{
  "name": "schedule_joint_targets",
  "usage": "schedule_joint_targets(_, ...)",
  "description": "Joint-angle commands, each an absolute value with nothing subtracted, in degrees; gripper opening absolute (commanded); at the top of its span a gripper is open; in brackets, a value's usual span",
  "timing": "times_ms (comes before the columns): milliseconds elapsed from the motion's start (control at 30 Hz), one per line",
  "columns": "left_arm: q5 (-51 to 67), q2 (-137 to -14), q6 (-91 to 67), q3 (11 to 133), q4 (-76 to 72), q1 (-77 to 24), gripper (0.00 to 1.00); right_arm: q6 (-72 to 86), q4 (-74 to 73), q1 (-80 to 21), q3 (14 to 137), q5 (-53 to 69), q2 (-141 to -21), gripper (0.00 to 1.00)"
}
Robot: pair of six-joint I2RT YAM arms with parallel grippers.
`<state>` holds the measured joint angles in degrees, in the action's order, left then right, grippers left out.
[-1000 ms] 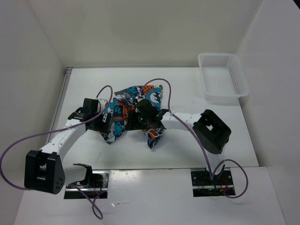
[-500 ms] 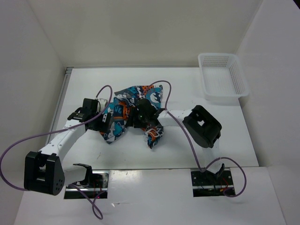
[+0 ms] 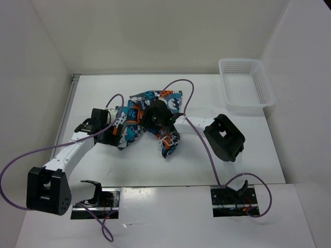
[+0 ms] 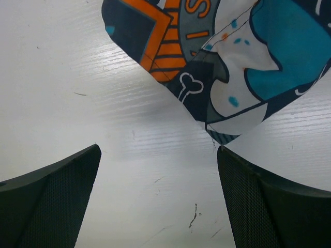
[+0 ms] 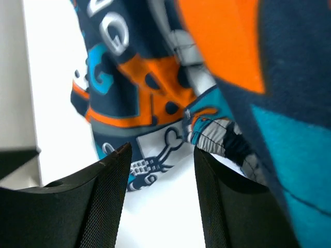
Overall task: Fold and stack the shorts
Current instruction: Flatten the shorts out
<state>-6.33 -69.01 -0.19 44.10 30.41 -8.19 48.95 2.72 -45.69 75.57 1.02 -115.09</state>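
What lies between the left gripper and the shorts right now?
Only bare white table, seen in the left wrist view: the open left gripper frames it, the shorts just ahead.

My right claw (image 3: 158,118) has slid from the middle of the frame up, further onto the shorts (image 3: 135,116). My elbow (image 3: 223,137) has followed it, swinging in from the right side toward the centre. The shorts have bunched and shifted the same way: the tail hanging toward the bottom of the frame now sits higher, and the lower left corner has drawn in. The purple cable (image 3: 181,82) looping over that arm now arches higher and further right.
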Motion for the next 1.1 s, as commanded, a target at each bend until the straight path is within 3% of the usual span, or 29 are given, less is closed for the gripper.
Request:
schedule_joint_targets(0,-6.7,-68.5,0.0,43.6,30.2,-8.3,1.00,51.6,3.2,-45.4,76.7,-10.6,-112.2,0.57)
schedule_joint_targets(200,-6.7,-69.0,0.0,43.6,30.2,-8.3,1.00,52.8,-3.0,-44.6,80.9,-15.4,-115.4,0.57)
schedule_joint_targets(333,-6.2,-69.5,0.0,43.6,30.2,-8.3,1.00,56.8,-8.4,-44.0,85.9,-19.9,-119.4,0.50)
schedule_joint_targets(467,-5.6,-69.5,0.0,43.6,30.2,-8.3,1.00,59.5,-8.4,-43.4,85.3,-25.7,-120.0,0.36)
schedule_joint_targets(633,-5.1,-69.5,0.0,43.1,30.2,-8.3,1.00,59.5,-13.5,-41.2,89.8,-23.2,-126.5,0.23)
schedule_joint_targets(800,-5.1,-69.5,0.0,43.1,30.2,-8.3,1.00,58.3,-13.5,-40.3,91.9,-19.5,-128.3,0.00)
schedule_joint_targets(1000,-5.6,-69.5,0.0,43.1,30.2,-8.3,1.00,52.7,-12.2,-40.3,87.3,-18.1,-123.9,0.00)
schedule_joint_targets(1067,-5.6,-69.0,0.0,43.6,30.8,-8.3,1.00,48.5,-10.5,-40.3,83.3,-15.4,-117.2,0.00)
